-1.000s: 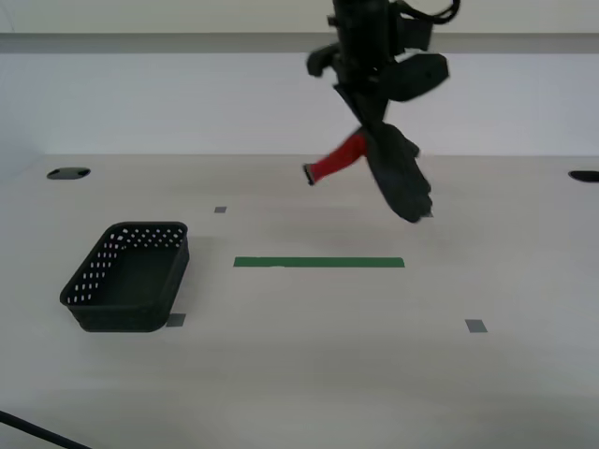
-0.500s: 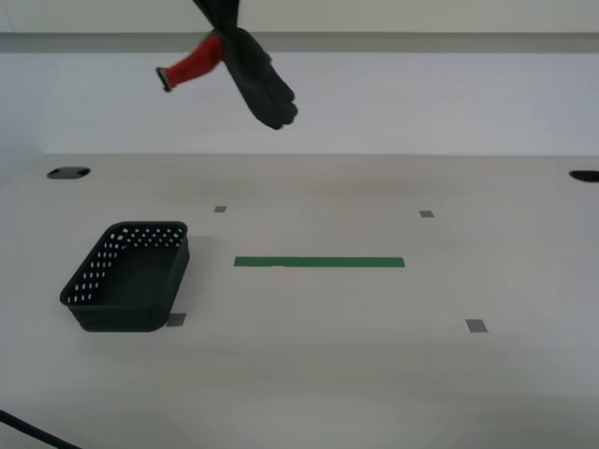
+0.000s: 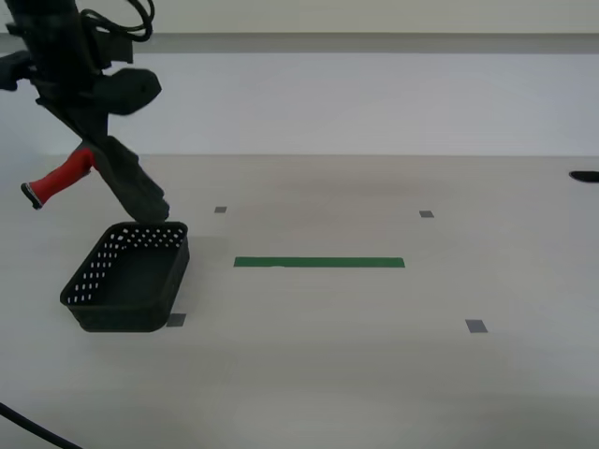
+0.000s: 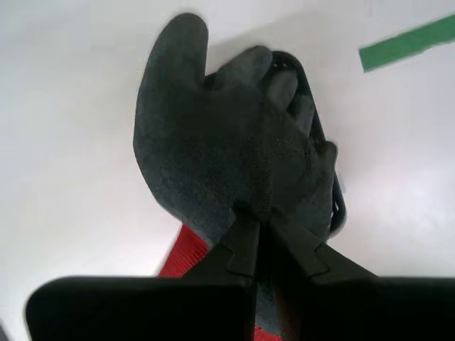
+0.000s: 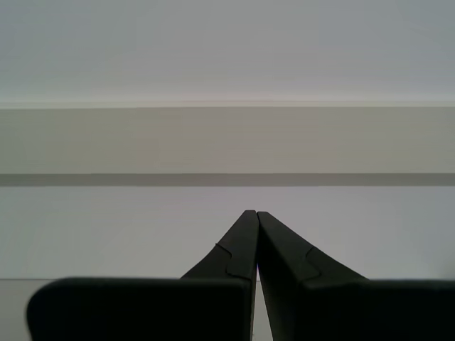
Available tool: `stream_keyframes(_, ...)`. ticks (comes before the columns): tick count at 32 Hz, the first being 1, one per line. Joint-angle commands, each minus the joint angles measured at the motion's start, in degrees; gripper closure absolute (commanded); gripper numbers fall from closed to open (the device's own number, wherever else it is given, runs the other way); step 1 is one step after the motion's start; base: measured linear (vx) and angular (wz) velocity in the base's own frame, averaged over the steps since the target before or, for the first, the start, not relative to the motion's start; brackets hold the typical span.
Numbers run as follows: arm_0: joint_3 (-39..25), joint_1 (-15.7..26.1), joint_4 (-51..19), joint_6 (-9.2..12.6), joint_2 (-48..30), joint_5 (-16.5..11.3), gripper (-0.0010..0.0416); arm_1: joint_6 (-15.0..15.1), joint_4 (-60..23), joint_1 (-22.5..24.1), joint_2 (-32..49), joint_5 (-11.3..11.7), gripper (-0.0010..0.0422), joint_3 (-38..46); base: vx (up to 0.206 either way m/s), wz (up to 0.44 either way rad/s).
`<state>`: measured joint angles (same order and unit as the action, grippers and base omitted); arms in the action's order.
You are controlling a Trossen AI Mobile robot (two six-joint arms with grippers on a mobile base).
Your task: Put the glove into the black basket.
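Observation:
My second gripper (image 3: 92,142) is shut on the glove (image 3: 131,182) and holds it in the air just above the far end of the black basket (image 3: 129,277) at the exterior view's left. The glove's dark fingers hang down toward the basket's far rim and its red cuff (image 3: 58,180) sticks out to the left. In the second wrist view the jaws (image 4: 260,226) pinch the dark palm (image 4: 213,149), which hides most of the basket (image 4: 313,121). My first gripper (image 5: 254,213) is shut and empty, facing a bare wall; it is not in the exterior view.
A green tape strip (image 3: 318,263) lies mid-table, right of the basket. Small grey tape squares (image 3: 475,325) dot the white table. A dark cable (image 3: 28,432) crosses the near left corner. A black hole (image 3: 584,176) sits at the far right edge.
My second gripper has carried the glove from the middle of the table up and across to the exterior view's left, then down to just above the basket. The basket has not moved.

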<state>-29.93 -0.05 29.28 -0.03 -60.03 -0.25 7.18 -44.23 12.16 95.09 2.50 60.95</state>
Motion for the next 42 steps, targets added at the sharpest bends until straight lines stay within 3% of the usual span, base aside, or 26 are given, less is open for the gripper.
stream_keyframes(1,-0.1,0.1,0.1,0.0,0.0,0.1,0.0405,-1.2,3.7,-0.2,0.3,-0.6,0.0413,-5.0,0.000,0.000)
stream_keyframes(6,-0.1,0.0,0.1,0.0,0.0,0.1,0.0405,-3.2,12.0,-1.3,0.3,-0.6,0.0413,-12.2,0.000,0.000)
stream_keyframes(7,-0.1,0.1,0.0,0.0,0.0,0.1,0.0405,-4.3,14.2,-1.7,0.9,-1.5,0.0413,-12.9,0.000,0.000)
stream_keyframes(9,-0.1,0.1,0.1,0.0,0.0,0.1,0.0405,-5.0,15.9,-2.0,3.4,-3.4,0.0413,-12.7,0.000,0.000)
stream_keyframes(11,-0.1,0.0,0.1,0.0,0.0,0.1,0.0405,-5.3,18.4,-2.0,12.3,-3.6,0.0413,-10.5,0.000,0.000)
stream_keyframes(15,-0.1,0.0,-0.2,0.0,0.0,0.2,0.0405,-5.3,20.2,-2.1,20.4,-3.3,0.0413,-6.8,0.000,0.000)
stream_keyframes(23,-0.1,0.1,-1.9,0.0,-0.2,0.1,0.0405,-5.7,19.5,-2.2,21.8,-3.3,0.0398,-5.1,0.000,0.000)
stream_keyframes(25,-0.1,0.1,-1.9,0.0,-0.1,0.1,0.0405,-5.7,18.5,-2.2,21.7,-3.3,0.0354,-5.1,0.000,0.000)
stream_keyframes(26,-0.1,0.1,-1.9,0.0,-0.1,0.1,0.0405,-6.1,16.7,-2.2,21.6,-3.3,0.0289,-5.1,0.000,0.000)
stream_keyframes(29,-0.1,0.1,-1.9,0.0,-0.1,0.1,0.0405,-6.8,13.2,-2.1,21.5,-3.4,0.0203,-5.1,0.000,0.000)
stream_keyframes(31,-0.1,0.1,-1.9,0.0,-0.1,0.1,0.0405,-6.8,11.2,-2.1,21.2,-3.8,0.0173,-5.1,0.000,0.000)
stream_keyframes(33,-0.1,0.1,-1.9,0.0,-0.1,0.1,0.0405,-7.8,9.4,-2.1,19.9,-6.0,0.0152,-5.1,0.000,0.000)
stream_keyframes(35,-0.1,0.1,-1.9,0.0,-0.1,0.1,0.0405,-9.5,9.0,-2.1,16.8,-6.5,0.0154,-5.1,0.000,0.000)
stream_keyframes(37,-0.1,0.1,-1.9,0.0,-0.1,0.1,0.0405,-11.3,8.9,-2.1,10.6,-6.5,0.0187,-5.1,0.000,0.000)
stream_keyframes(39,-0.1,0.1,-2.1,0.0,-0.1,0.1,0.0405,-12.2,8.2,-2.0,4.9,-6.5,0.0239,-4.9,0.000,0.000)
stream_keyframes(41,-0.1,0.1,-2.8,0.0,-0.1,0.1,0.0405,-12.6,6.2,-2.0,-1.0,-6.5,0.0328,-3.4,0.000,0.000)
stream_keyframes(42,-0.1,0.1,-2.7,0.0,-0.1,0.1,0.0405,-12.6,6.1,-2.0,-2.1,-6.5,0.0349,-3.1,0.000,0.000)
